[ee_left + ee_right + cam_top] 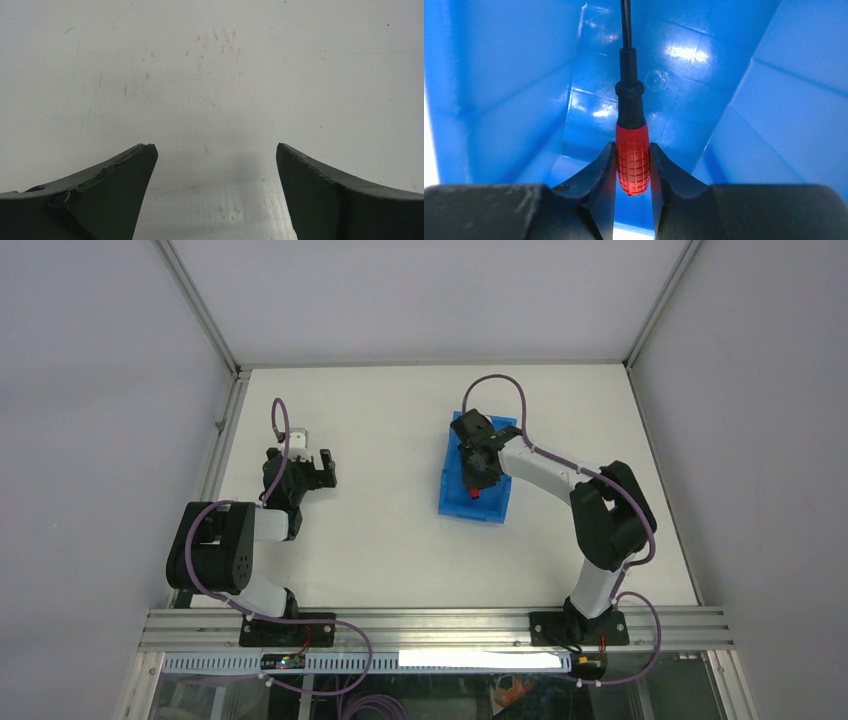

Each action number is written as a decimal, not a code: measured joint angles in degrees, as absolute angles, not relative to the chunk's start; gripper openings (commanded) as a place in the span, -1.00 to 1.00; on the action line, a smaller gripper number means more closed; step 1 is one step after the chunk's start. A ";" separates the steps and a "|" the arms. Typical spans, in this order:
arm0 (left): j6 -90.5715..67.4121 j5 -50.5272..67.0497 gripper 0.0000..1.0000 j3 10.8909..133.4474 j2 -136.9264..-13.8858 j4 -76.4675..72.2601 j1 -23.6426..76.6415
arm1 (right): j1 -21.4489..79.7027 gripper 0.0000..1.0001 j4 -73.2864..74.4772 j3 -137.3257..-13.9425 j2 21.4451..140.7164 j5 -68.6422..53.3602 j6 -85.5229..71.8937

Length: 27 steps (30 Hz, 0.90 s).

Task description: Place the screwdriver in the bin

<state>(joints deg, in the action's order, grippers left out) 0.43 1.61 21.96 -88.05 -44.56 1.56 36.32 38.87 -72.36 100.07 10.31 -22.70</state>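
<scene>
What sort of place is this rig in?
Probably a lab test cell: a white table walled by plain grey panels on aluminium framing, a left arm and right arm bolted to a rail, with a blue bin and screwdriver as props.

Red-handled screwdriver (632, 165) — clamped, dark shaft forward, inside blue bin (504, 90)

The top camera hangs high behind both arm bases and looks down over the whole table (380, 540), the left wrist camera stares close at bare tabletop past the left gripper (215, 146), and the right wrist camera peers at close range into the bin (499, 75), which the top view shares.
</scene>
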 measured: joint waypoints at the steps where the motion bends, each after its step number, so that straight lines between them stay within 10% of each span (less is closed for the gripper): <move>1: 0.43 1.61 0.98 21.96 -88.05 -44.56 1.56 | 36.32 -0.52 38.57 -72.34 100.88 10.33 -22.81; 17: 0.43 1.61 0.98 21.96 -88.05 -44.56 1.56 | 36.18 0.23 39.75 -75.53 103.90 11.18 -23.40; 21: 0.43 1.61 0.98 21.96 -88.05 -44.56 1.56 | 36.18 0.93 41.52 -79.40 100.77 12.45 -22.35; 27: 0.43 1.61 0.98 21.96 -88.05 -44.56 1.56 | 36.16 0.99 43.20 -87.13 92.73 16.73 -20.03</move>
